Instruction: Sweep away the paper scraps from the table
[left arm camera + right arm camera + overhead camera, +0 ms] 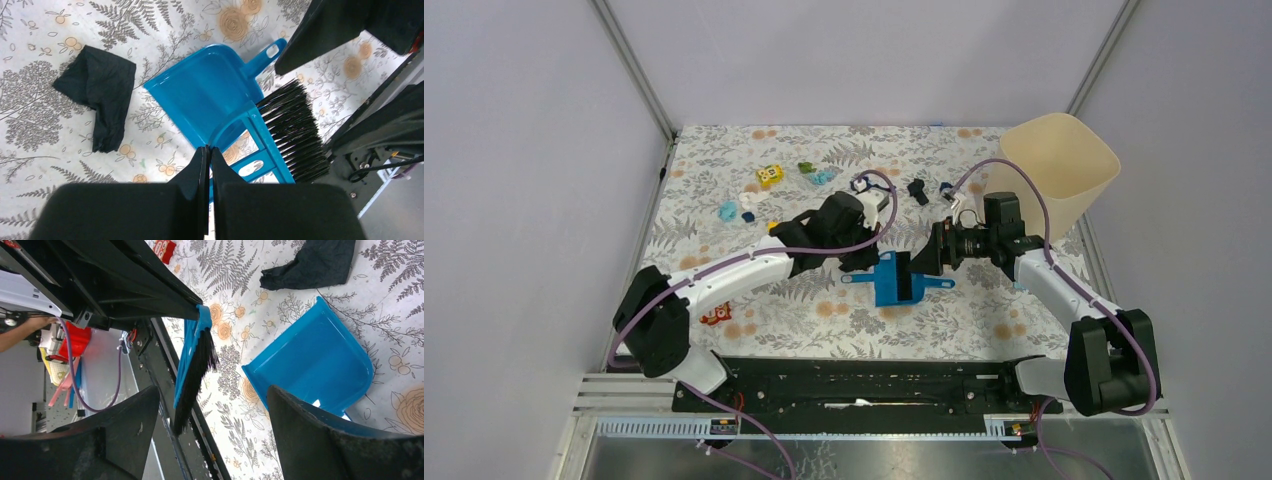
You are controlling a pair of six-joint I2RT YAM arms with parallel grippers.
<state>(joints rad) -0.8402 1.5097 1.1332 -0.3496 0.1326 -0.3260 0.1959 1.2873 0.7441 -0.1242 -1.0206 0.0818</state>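
Your left gripper [207, 155] is clenched on the thin blue back of the brush [295, 130], bristles hanging just beside the dustpan [310, 360], so it looks staged for a sweep. Your right gripper [214, 390] is spread wide above the dustpan's handle end and grips nothing; I'd guess it's there to take the brush from the left. One black scrap [100, 95] lies near the dustpan's mouth, not touching. Most of the other paper scraps [824, 177] sit well beyond, on the far half of the table [984, 310], with none visible in the dustpan
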